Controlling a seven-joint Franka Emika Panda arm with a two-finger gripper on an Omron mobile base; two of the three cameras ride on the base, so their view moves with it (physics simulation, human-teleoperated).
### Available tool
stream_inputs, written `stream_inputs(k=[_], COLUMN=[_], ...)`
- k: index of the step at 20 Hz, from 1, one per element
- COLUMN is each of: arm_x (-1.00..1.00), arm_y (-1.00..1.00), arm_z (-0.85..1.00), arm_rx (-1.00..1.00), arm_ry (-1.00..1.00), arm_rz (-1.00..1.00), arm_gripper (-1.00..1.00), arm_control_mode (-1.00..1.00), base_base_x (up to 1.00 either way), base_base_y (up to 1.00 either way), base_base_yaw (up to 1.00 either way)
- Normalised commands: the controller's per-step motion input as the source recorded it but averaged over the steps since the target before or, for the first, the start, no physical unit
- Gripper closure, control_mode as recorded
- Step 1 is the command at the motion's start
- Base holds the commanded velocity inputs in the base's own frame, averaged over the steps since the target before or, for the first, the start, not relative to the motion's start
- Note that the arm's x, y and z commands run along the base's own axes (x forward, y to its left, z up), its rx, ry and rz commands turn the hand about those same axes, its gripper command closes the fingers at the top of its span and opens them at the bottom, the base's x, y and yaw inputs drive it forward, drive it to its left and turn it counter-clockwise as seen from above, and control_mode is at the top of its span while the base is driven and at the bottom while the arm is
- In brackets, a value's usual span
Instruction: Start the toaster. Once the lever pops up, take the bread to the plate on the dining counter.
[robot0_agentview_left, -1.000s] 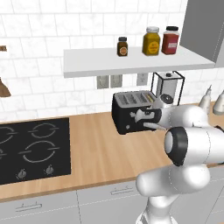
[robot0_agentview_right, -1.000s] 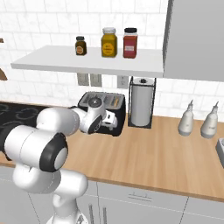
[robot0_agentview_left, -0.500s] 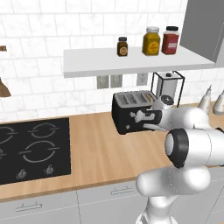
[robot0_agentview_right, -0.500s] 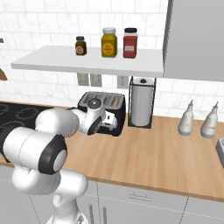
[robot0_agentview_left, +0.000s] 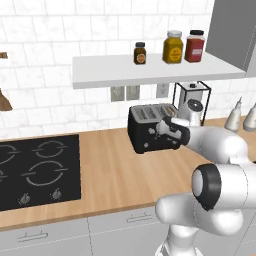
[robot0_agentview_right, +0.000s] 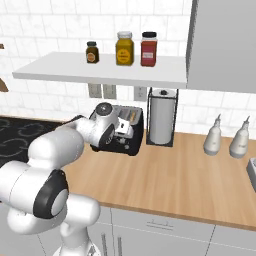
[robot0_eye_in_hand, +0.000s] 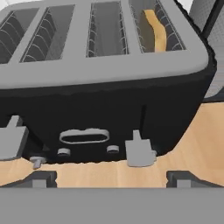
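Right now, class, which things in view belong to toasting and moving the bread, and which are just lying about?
Job:
toaster
bread in its slot
gripper, open

Lying about:
hob
three jars
paper towel roll
two bottles

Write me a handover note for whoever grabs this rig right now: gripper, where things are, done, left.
Gripper: open, holding nothing, right at the front of the toaster.
Toaster: on the wall-side counter, between the hob and the paper towel holder.
Bread: sitting in the rightmost slot as seen from the hand view.
Levers: the right-hand lever sits low on the front, just ahead of the fingertips; the frames do not tell whether it is latched.
Left: confirm the toaster has started, wait for the pop, lift the bread, take it to the plate.
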Motion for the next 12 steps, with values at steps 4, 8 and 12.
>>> stream_inputs(k=[4,8,12], arm_x=[-0.03,-0.01,-0.04], arm_y=[-0.11,-0.28,-0.10], arm_z=[0.44,0.19,0.00], arm_rx=[0.00,0.00,0.00], arm_ry=[-0.12,-0.18,-0.32], arm_rz=[0.00,0.00,0.00], arm_gripper=[-1.00,-1.00,-1.00], arm_control_mode=[-1.00,-1.00,-1.00], base_base_x=[0.00,0.00,0.00], base_base_y=[0.00,0.00,0.00], base_base_yaw=[0.00,0.00,0.00])
